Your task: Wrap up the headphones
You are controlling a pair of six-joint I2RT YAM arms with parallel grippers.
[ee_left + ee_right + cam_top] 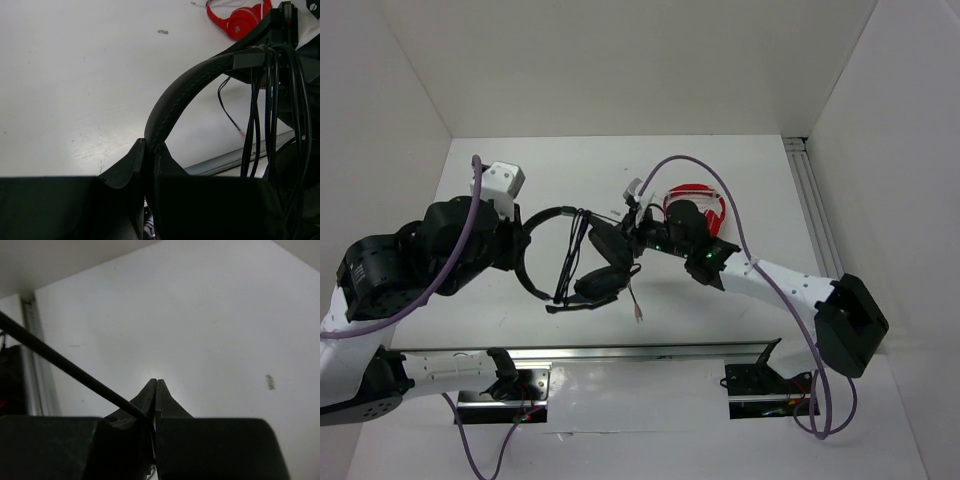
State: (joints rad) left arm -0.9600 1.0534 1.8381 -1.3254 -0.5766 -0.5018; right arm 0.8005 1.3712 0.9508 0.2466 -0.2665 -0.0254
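Headband (186, 87) sits clenched in our left gripper (149, 152) as anchor; our right gripper (156, 390) pinches the headphones (600, 283) cable (65, 364) taut, likely for winding.

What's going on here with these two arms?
Two robot arms are wrapping the cable round black headphones. The left claw grips the headband; the right claw pinches the cable, several loops already hanging over the band. A red pair lies on the table.
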